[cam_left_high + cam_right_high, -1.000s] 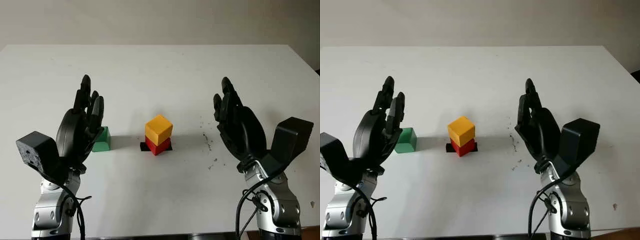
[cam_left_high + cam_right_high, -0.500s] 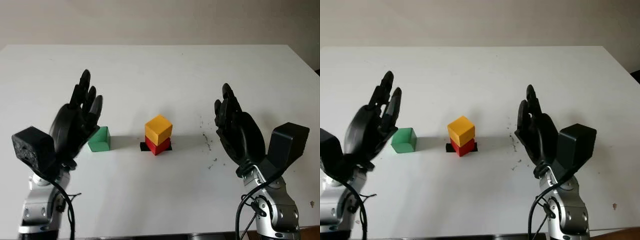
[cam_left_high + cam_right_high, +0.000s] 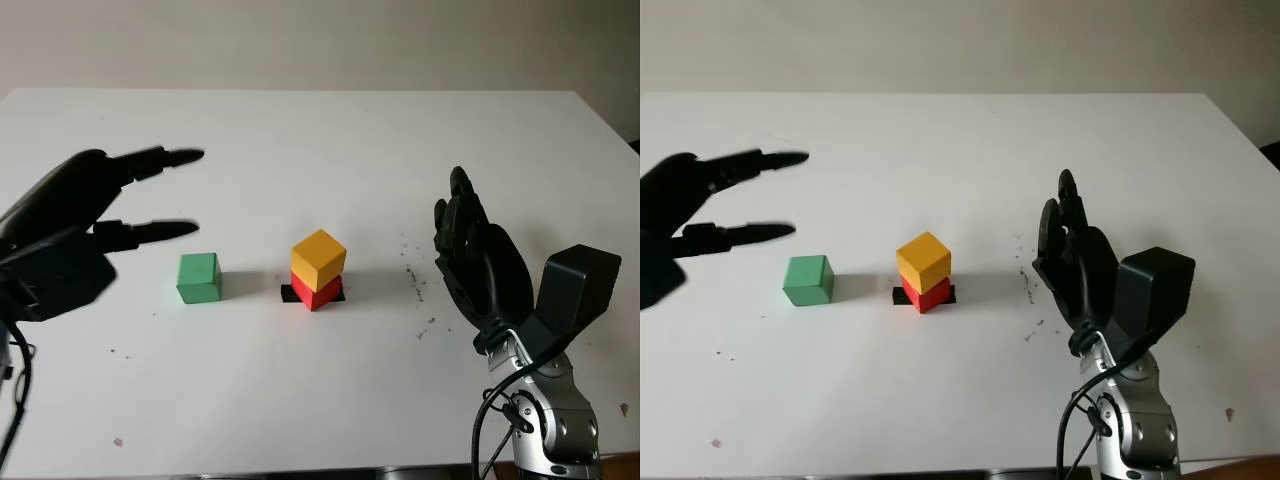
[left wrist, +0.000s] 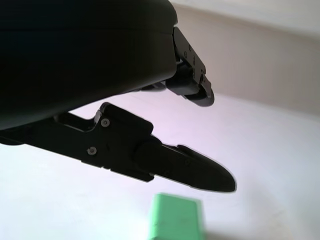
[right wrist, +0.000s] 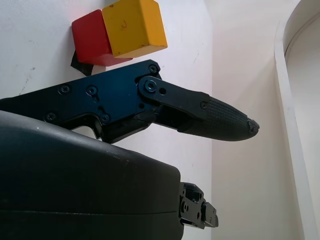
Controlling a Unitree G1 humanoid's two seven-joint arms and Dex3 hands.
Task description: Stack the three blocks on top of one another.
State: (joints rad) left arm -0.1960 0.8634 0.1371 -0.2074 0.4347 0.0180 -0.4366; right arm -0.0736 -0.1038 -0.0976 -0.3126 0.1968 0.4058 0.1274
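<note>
A yellow block [image 3: 318,258] sits on a red block [image 3: 318,291] near the table's middle, over a small black mark [image 3: 290,293]. The same stack, yellow block [image 5: 135,26] over red block [image 5: 93,38], appears in the right wrist view. A green block [image 3: 198,277] stands alone on the table to the left of the stack; the green block [image 4: 177,219] lies below my left hand's fingers [image 4: 185,168]. My left hand [image 3: 165,192] hovers open, raised above and left of the green block, palm turned sideways. My right hand [image 3: 470,245] is open and held upright to the right of the stack.
The white table [image 3: 320,140] stretches back to a pale wall. Small dark specks [image 3: 415,280] dot the surface between the stack and my right hand. The table's right edge [image 3: 608,120] runs along the far right.
My left hand has lifted and swung out to the left, turning its fingers sideways and uncovering the green block. My right hand has sunk slightly. The blocks have not moved.
</note>
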